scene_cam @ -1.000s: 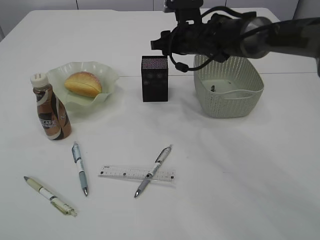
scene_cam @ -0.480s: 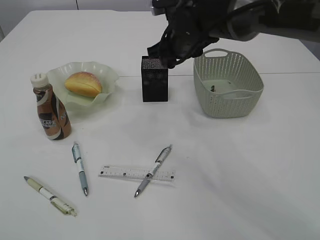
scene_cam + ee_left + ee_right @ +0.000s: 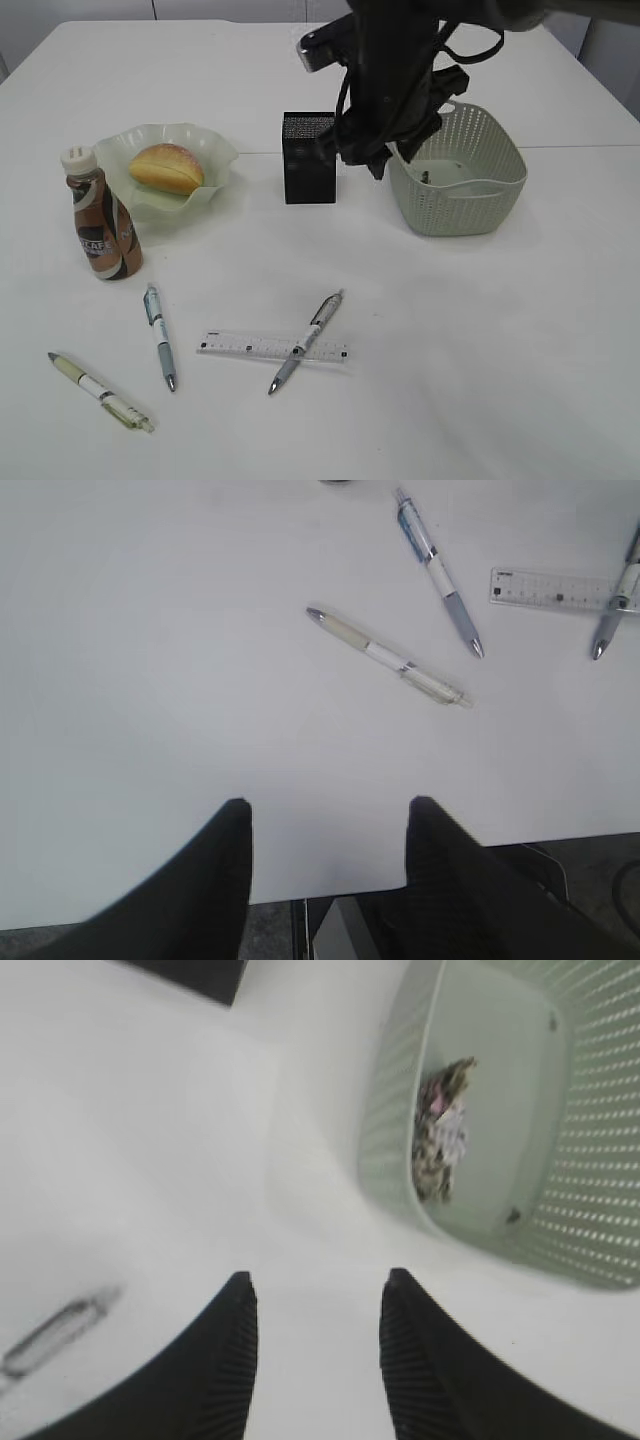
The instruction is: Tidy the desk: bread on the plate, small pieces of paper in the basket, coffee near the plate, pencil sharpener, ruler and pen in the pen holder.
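the right gripper (image 3: 315,1345) hangs empty with its jaws apart between the pen holder (image 3: 309,157) and the basket (image 3: 457,172). the grey pen (image 3: 306,341) lies toward the near table edge from it, crossed over the ruler (image 3: 240,346), long axis slanting. the left gripper (image 3: 328,845), also parted and empty, hangs at the near edge, with the cream pen (image 3: 388,656) ahead of it.

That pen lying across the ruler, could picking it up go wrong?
Possibly. The pen rests on the ruler, so a grab might drag or pinch both. The right gripper hangs between the pen holder and basket, so swinging out could bump either.
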